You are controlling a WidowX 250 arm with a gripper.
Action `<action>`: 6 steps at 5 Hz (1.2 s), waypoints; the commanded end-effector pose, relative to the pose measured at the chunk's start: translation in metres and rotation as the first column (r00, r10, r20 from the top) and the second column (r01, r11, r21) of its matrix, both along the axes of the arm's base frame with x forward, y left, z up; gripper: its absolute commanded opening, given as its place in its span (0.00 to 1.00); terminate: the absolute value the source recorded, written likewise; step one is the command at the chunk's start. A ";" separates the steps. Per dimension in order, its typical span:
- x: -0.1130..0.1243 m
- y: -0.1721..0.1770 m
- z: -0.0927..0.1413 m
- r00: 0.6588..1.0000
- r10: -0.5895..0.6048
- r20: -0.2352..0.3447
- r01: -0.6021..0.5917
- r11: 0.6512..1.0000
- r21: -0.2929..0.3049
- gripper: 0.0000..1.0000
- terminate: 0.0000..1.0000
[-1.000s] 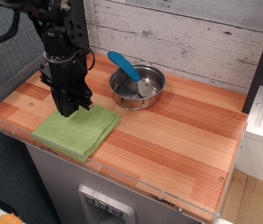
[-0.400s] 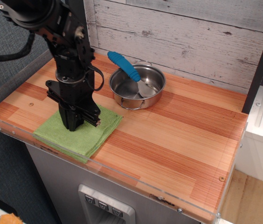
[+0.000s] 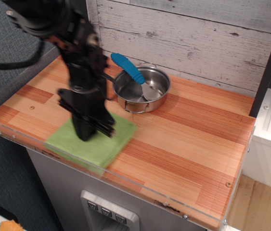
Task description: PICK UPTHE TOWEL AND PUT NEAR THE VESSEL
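Note:
The light green towel [image 3: 118, 139] lies flat at the front left of the wooden table [image 3: 188, 139], blurred by motion. My black gripper [image 3: 85, 136] points straight down onto the towel's left middle, and its tips meet the cloth. The jaws look closed on the cloth, though blur hides the fingertips. The vessel, a small shiny steel pot [image 3: 158, 98] with loop handles, stands behind and to the right of the towel, a short gap away from the towel's far corner.
A blue-handled utensil [image 3: 128, 67] rests in the pot with its handle sticking out to the back left. A clear acrylic rim [image 3: 125, 185] runs along the table's front and left edges. A whitewashed plank wall [image 3: 198, 33] stands behind.
My gripper has moved right and towards the front, and the towel has slid right with it, so its right corner now lies closer to the pot.

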State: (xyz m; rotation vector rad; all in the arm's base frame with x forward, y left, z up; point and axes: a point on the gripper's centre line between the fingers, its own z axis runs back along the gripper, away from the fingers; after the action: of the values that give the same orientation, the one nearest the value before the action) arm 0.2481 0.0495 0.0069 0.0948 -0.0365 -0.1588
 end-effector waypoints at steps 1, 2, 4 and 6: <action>0.000 -0.050 0.008 0.999 -0.052 0.005 0.052 0.998 -0.036 0.00 0.00; 0.006 -0.070 0.007 0.998 -0.061 0.006 0.062 0.997 -0.047 0.00 0.00; 0.027 -0.098 0.000 0.995 -0.087 0.050 0.090 0.995 -0.053 0.00 0.00; 0.041 -0.123 -0.003 0.995 -0.088 0.044 0.092 0.993 -0.079 0.00 0.00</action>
State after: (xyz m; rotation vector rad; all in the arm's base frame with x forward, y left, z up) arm 0.2934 -0.0681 0.0062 0.0216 -0.0963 -0.2409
